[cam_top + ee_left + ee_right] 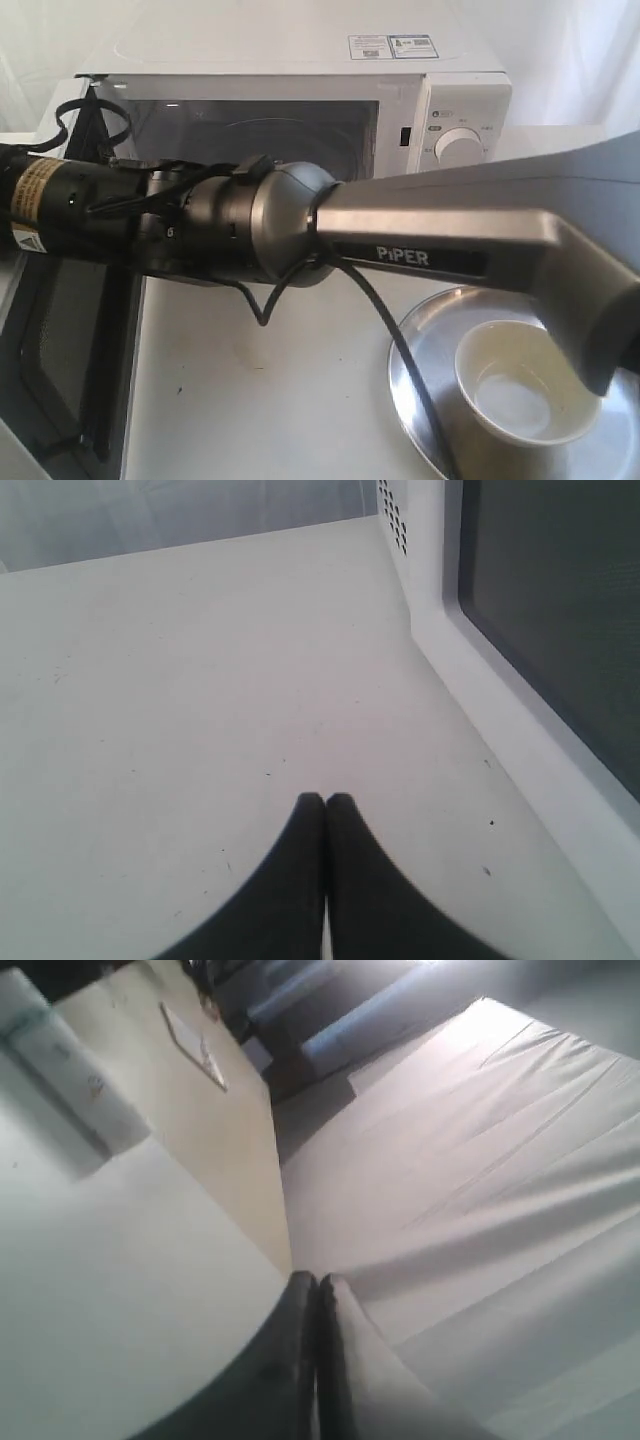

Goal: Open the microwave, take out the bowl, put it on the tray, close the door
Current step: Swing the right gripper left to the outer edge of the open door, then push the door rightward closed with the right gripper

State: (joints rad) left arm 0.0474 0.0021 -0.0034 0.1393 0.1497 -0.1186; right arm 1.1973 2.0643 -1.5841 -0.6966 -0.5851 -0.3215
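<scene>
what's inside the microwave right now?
The door hangs open. The upper part of the microwave cavity shows only a faint round outline, no bowl. The right arm covers the cavity floor. The bowl sits on the tray.

The white table carries the microwave at its far side and the tray near right.

I see a white tabletop with faint specks, white creased cloth backdrop behind my workspace, soft bright light
</scene>
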